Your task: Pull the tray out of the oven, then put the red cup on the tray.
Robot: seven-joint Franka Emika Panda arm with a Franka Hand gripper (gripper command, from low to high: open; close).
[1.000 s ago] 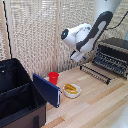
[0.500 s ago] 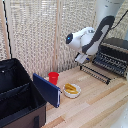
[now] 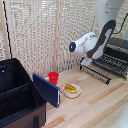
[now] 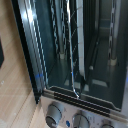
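**Arm raised in front of the open oven, red cup well apart on the counter**

From the exterior view, my arm is bent high over the counter, its white and black links hanging in front of the oven at that view's right. My jaws do not show in either picture, so I cannot tell how far apart they stand or whether they have hold of anything.

The oven's door is folded down, with its long black bar handle toward the camera. The wrist view looks straight into the cavity: the tray is a wire rack of parallel rods, and it sits inside the oven between the side walls. Along one edge of that picture I see the silvery front panel with round knobs.

The red cup stands upright on the light wood counter, well apart from the oven, toward the exterior view's left. Just beside it is a white bowl holding yellow food. On the cup's other side is a big black soft case, lying open, with its blue-lined flap near the cup. A pale woven screen backs the scene.
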